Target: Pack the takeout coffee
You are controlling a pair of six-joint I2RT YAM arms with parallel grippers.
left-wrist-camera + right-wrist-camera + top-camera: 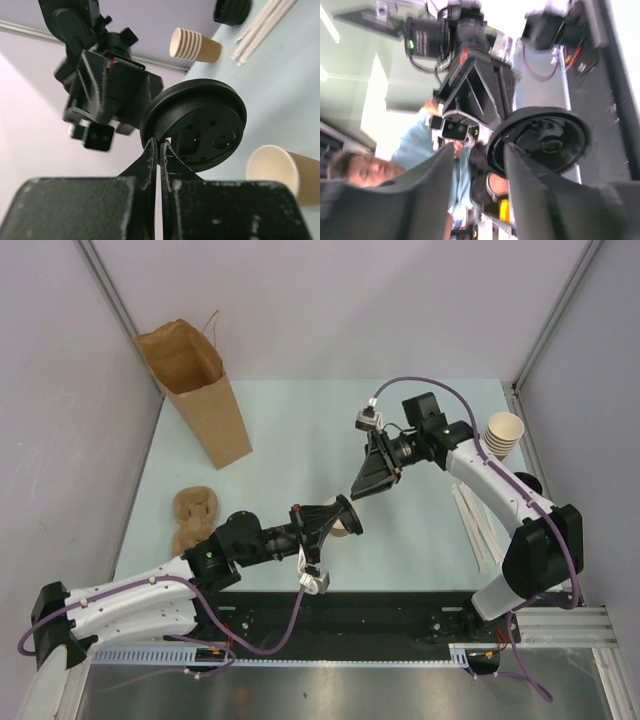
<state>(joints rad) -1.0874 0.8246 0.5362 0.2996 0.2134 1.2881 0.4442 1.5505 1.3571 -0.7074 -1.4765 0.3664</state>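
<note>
No lidded cup shows. My left gripper (159,146) is shut on the rim of a loose round black lid (200,125) and holds it on edge above the table. It also shows in the top view (347,510). A single lidless tan paper cup (285,172) stands on the table just beyond it, and shows in the top view (338,523) under the left gripper. My right gripper (479,150) is open and faces the left one closely. The lid (545,145) lies just beside its right finger, not between the jaws. The brown paper bag (195,390) stands open at the far left.
A stack of lidless tan cups (505,433) sits at the far right, with black lids (530,483) and white stirrers (475,520) near it. A brown molded cup carrier lies at the left by the left arm. Walls close in the table's sides.
</note>
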